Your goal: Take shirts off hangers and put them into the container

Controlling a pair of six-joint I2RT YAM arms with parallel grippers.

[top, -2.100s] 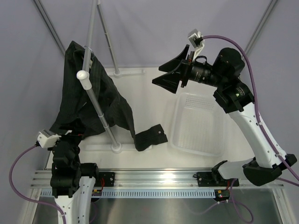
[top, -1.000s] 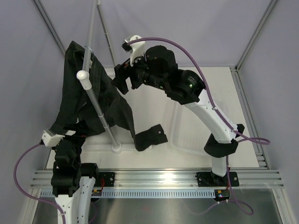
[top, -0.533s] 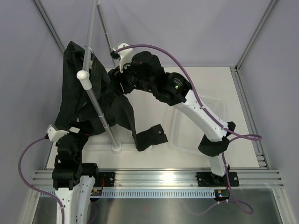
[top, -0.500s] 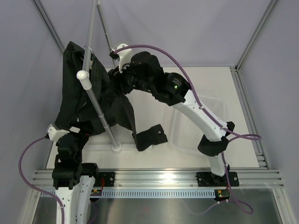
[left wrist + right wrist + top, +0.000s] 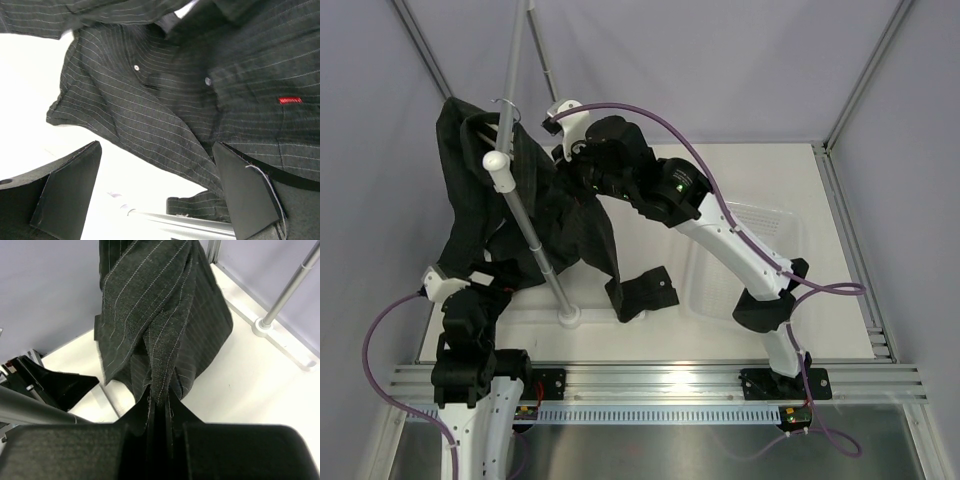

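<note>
The black pinstriped shirt hangs over the grey rack pole, with one sleeve cuff lying on the table. A thin silver hook shows at the pole's top; most of the rest of the hanger is hidden under cloth. My right gripper is shut on a bunched fold of the shirt, and the cloth runs straight down between its jaws. Below the shirt's hem, my left gripper stands open with nothing between its fingers. The container lies on the table at the right, partly behind the right arm.
The rack pole carries a white knob and ends in a round base near the front. A second upright with its foot stands at the back. Grey walls close in left and right. A red label shows on the shirt.
My right arm swung from above the container over to the shirt and closed its jaws on the cloth. The shirt's top has shifted left. My left arm sank slightly.
</note>
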